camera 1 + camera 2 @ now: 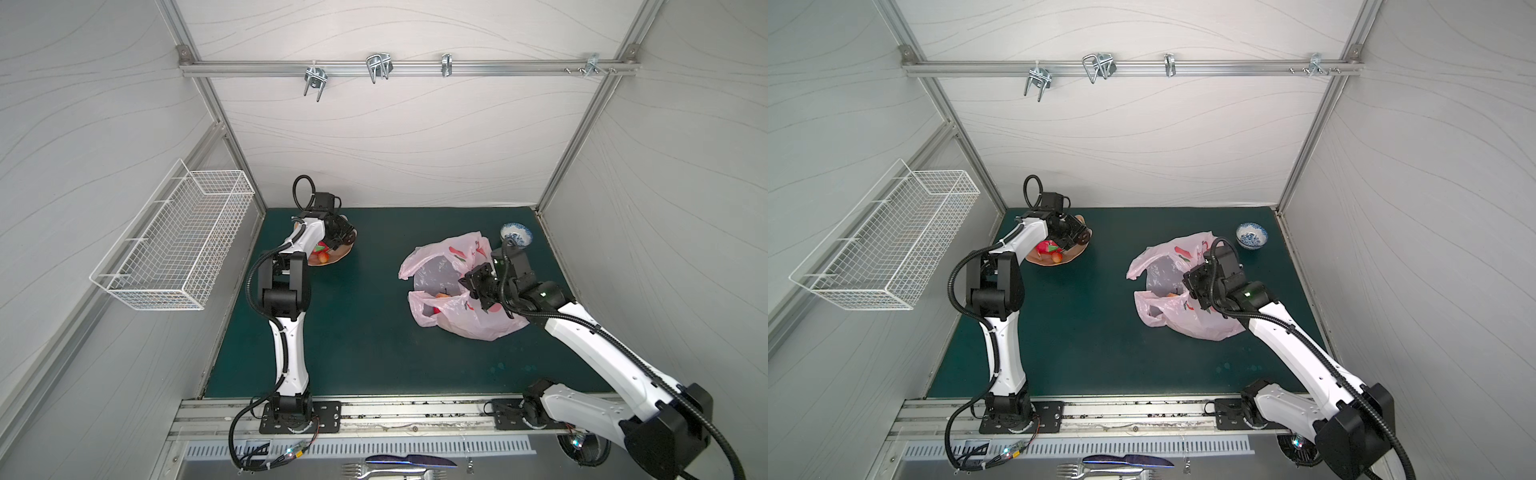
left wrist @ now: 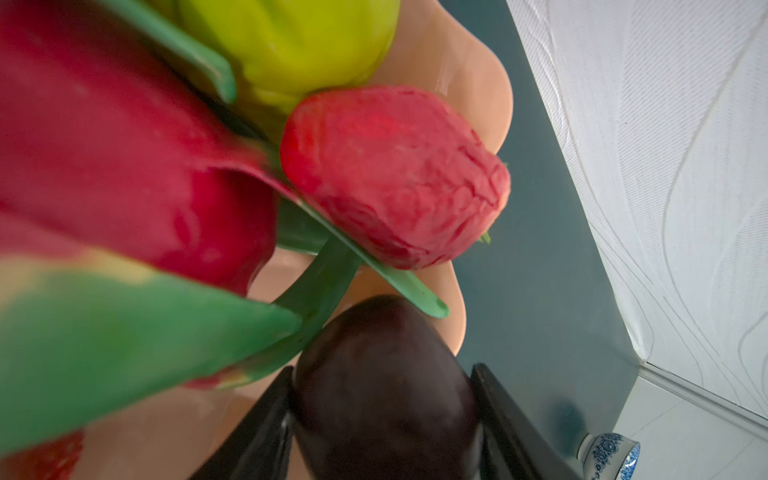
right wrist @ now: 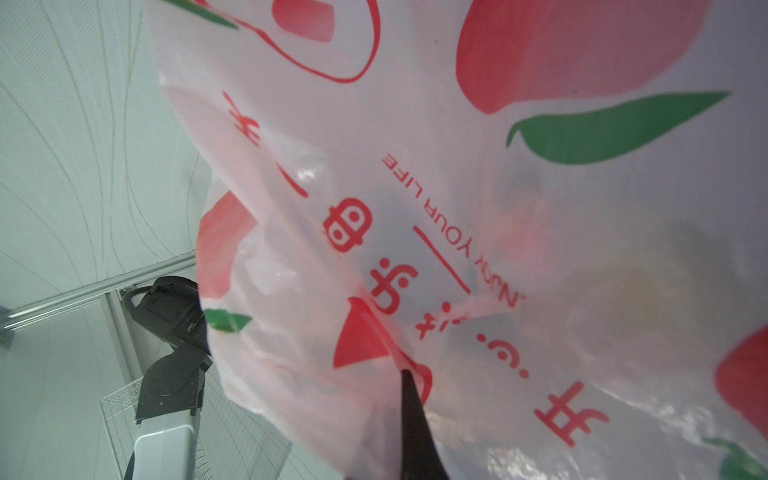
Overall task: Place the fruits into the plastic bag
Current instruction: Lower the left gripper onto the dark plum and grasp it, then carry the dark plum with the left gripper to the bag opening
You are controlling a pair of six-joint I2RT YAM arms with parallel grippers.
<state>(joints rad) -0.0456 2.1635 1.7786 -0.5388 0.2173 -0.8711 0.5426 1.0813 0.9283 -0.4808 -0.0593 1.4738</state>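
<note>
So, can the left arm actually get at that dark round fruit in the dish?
Probably yes: the left gripper has a finger on either side of the dark fruit, with nothing in between.

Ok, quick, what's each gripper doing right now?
Left gripper: closed on the dark fruit.
Right gripper: closed on the plastic bag.

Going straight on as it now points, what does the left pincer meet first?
The left pincer meets the dark brown-purple round toy fruit between its jaws first; beyond, probably the peach scalloped dish.
</note>
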